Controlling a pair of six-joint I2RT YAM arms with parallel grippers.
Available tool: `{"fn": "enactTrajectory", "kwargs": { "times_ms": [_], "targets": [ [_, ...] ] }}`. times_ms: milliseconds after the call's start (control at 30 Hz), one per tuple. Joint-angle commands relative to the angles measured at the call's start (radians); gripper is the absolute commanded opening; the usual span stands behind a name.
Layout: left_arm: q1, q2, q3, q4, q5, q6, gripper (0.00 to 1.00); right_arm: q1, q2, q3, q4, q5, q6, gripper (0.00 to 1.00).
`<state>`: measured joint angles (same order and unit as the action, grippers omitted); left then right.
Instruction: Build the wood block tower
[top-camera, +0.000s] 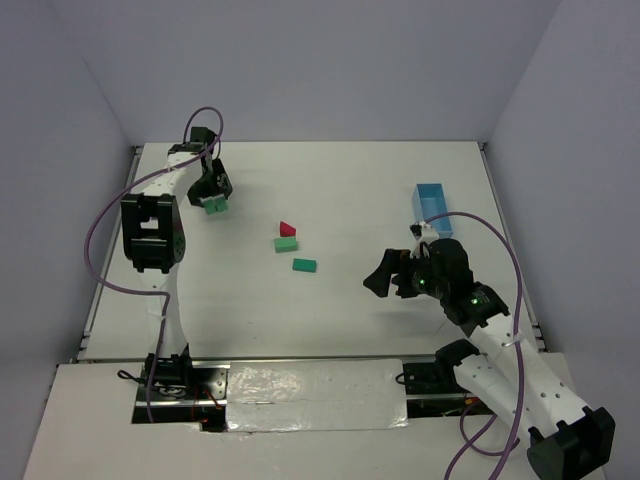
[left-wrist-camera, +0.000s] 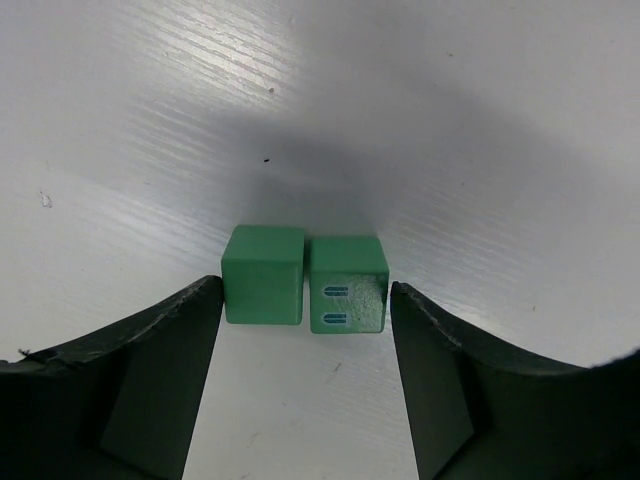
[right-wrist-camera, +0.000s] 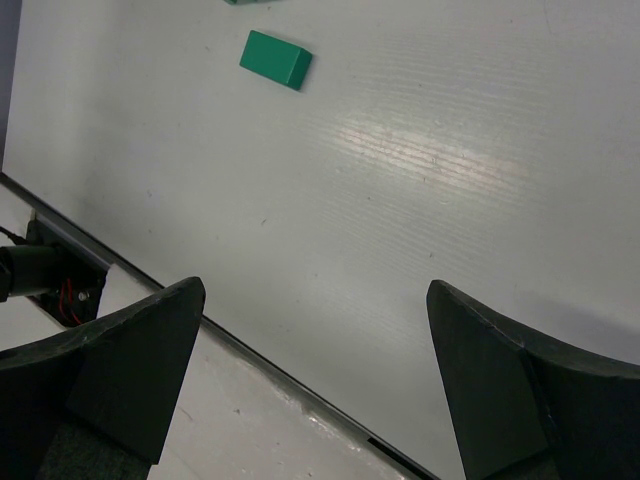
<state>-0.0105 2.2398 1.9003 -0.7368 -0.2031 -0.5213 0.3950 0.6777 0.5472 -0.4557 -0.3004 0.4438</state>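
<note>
White tabletop underneath, straddling two touching green cubes with left gripper wide, clamping nothing yet; judging them light, rigid, slick; favouring outer flat faces.

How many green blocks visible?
4: two cubes side by side within the left gripper, a third block beside the red block, a fourth block nearer the bases. More may hide under arms.

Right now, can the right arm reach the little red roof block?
Probably yes. Its fingers are open, and mostly bare table lies between them and the red roof block. A flat green block sits close to that path, so it might get nudged.
</note>
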Motion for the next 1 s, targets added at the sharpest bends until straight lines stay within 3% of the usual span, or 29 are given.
{"fn": "enactTrajectory", "kwargs": {
  "times_ms": [0,200,333,467,567,600,700,967],
  "targets": [
    [0.006,0.014,0.006,0.017,0.016,0.015,0.80,0.005,0.002,-0.010,0.055,-0.009,-0.017,0.99],
    [0.006,0.014,0.003,0.024,0.031,0.017,0.80,0.005,0.002,-0.010,0.054,-0.011,-0.017,0.99],
    [0.006,0.007,-0.004,0.031,0.039,0.021,0.70,0.002,0.000,-0.010,0.055,-0.011,-0.017,1.00],
    [0.006,0.000,-0.014,0.030,0.036,0.014,0.68,0.004,0.000,-0.010,0.055,-0.011,-0.017,1.00],
    [0.006,-0.012,-0.021,0.020,0.027,0.004,0.80,0.005,0.000,-0.010,0.057,-0.011,-0.017,1.00],
    [0.006,-0.019,-0.026,0.027,0.030,0.003,0.94,0.004,0.000,-0.010,0.055,-0.011,-0.017,1.00],
    [0.006,-0.048,-0.046,0.050,0.036,-0.003,1.00,0.005,0.000,-0.010,0.055,-0.011,-0.019,1.00],
    [0.006,-0.057,-0.027,0.057,0.060,0.013,1.00,0.005,0.000,-0.010,0.057,-0.013,-0.017,1.00]
  ]
}}
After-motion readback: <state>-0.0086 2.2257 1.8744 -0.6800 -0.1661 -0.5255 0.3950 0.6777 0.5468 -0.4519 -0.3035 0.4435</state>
